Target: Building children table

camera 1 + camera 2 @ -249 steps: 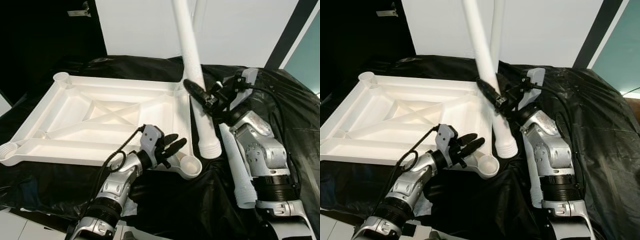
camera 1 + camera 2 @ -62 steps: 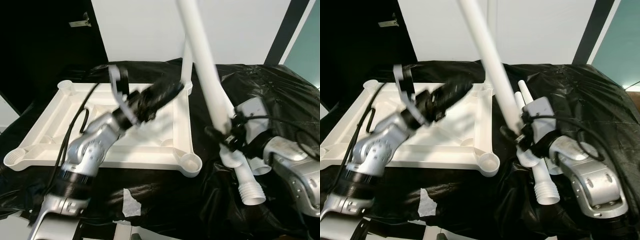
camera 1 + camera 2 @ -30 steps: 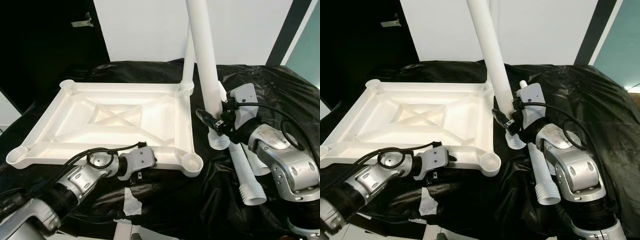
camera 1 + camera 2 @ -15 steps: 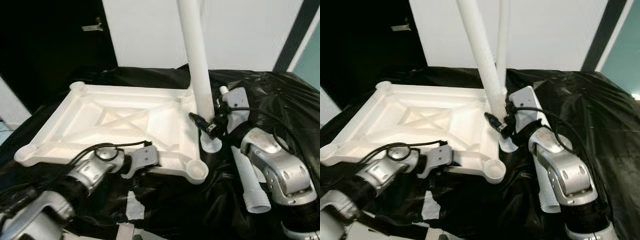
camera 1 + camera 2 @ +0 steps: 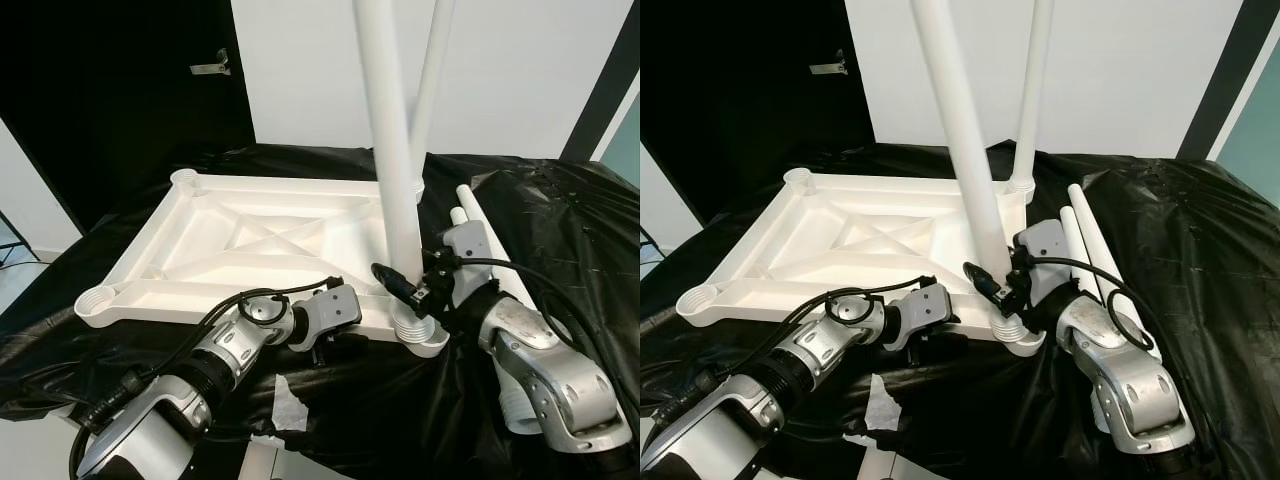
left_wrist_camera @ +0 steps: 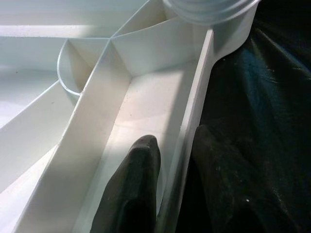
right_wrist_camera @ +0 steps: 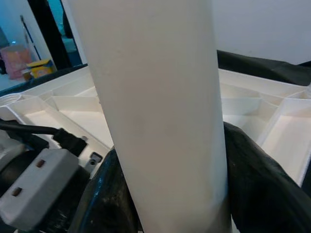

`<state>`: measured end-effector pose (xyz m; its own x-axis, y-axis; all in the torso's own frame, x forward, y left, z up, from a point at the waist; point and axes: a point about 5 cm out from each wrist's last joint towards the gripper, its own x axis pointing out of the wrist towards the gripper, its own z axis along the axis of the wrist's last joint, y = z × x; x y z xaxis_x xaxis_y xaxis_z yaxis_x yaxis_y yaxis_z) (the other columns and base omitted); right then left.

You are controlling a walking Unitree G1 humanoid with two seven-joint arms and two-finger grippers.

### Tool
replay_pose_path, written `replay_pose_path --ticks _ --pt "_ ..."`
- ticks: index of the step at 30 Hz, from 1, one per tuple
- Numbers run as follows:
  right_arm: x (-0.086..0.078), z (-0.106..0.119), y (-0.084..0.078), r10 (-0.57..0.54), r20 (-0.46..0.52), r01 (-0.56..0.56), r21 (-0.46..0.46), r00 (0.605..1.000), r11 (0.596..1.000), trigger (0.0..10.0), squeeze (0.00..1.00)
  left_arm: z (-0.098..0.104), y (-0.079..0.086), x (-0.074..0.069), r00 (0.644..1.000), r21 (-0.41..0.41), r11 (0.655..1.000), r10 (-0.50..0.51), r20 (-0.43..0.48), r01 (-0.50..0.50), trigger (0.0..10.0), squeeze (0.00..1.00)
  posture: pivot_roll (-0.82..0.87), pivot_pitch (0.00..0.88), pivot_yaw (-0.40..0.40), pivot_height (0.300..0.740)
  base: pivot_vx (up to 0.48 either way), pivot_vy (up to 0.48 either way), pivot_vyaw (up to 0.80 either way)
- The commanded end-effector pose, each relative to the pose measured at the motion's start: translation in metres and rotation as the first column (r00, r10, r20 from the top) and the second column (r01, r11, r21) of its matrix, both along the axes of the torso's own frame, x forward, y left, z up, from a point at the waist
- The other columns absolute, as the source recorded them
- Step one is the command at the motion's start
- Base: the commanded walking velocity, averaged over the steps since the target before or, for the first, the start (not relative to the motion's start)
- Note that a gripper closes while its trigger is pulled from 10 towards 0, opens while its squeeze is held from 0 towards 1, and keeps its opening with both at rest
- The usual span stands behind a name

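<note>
Right gripper (image 5: 400, 283) pinches the lower end of a white table leg (image 5: 388, 140), its threaded foot sitting at the near-right corner socket (image 5: 420, 335) of the upside-down white tabletop (image 5: 250, 250); leg leans slightly, not plumb. Left gripper (image 6: 170, 184) clamps the tabletop's near rim wall, one finger inside the rib channel, one outside on the black sheet (image 5: 560, 220), steadying it. A second leg (image 5: 430, 90) already stands in the far-right socket; spare legs (image 5: 1090, 250) lie on the sheet beside the right arm. Risk: a tilted leg could cross-thread or jam instead of seating, and turning force could slide the light tabletop on the slick plastic sheet if the left grip slips. Tabletop is hard moulded plastic, smooth, ribbed with an X brace and round corner sockets; legs are smooth round tubes with ridged ends; sheet is glossy and wrinkled.
</note>
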<state>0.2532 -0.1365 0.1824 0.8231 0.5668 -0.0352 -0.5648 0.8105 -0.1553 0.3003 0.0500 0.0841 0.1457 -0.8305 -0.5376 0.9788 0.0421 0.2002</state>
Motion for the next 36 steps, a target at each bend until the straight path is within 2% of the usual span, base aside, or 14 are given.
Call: replay_pose_path --ticks 1,7,14,21,25,36 --pt "-0.001 -0.012 -0.004 -0.023 -0.050 0.022 -0.016 0.998 1.000 10.0 0.00 -0.024 0.006 -0.008 0.998 0.076 0.997 0.037 -0.047 -0.033 10.0 0.00 -0.09 0.000 0.032 0.740 0.000 0.000 0.00" --pt "-0.003 -0.024 -0.006 -0.049 -0.066 0.048 -0.015 0.997 0.999 10.0 0.00 -0.025 0.007 -0.007 0.998 0.069 0.996 0.055 -0.042 -0.052 10.0 0.00 -0.09 0.000 0.037 0.740 0.000 0.000 0.00" --pt "-0.002 -0.041 -0.014 -0.083 -0.082 0.084 0.004 0.993 0.996 10.0 0.00 -0.021 0.003 -0.007 0.996 0.013 0.998 0.058 -0.067 -0.057 10.0 0.00 -0.08 0.000 0.036 0.740 0.000 0.000 0.00" --pt "-0.006 -0.051 -0.020 -0.106 -0.064 0.105 -0.015 0.992 0.994 10.0 0.00 -0.022 0.008 -0.007 0.996 0.020 0.999 0.047 -0.072 -0.045 10.0 0.00 -0.08 0.000 0.040 0.740 0.000 0.000 0.00" --pt "-0.016 -0.050 -0.023 -0.091 -0.032 0.091 -0.014 0.995 0.996 10.0 0.00 -0.022 0.008 -0.008 0.996 0.016 0.999 0.040 -0.080 -0.039 10.0 0.00 -0.09 0.000 0.046 0.740 0.000 0.000 0.00" --pt "-0.040 -0.056 -0.034 -0.018 -0.052 0.014 -0.074 0.998 0.997 10.0 0.00 -0.020 0.009 -0.007 0.996 0.019 0.999 0.035 -0.082 -0.033 10.0 0.00 -0.10 0.000 0.051 0.740 0.000 0.000 0.00"
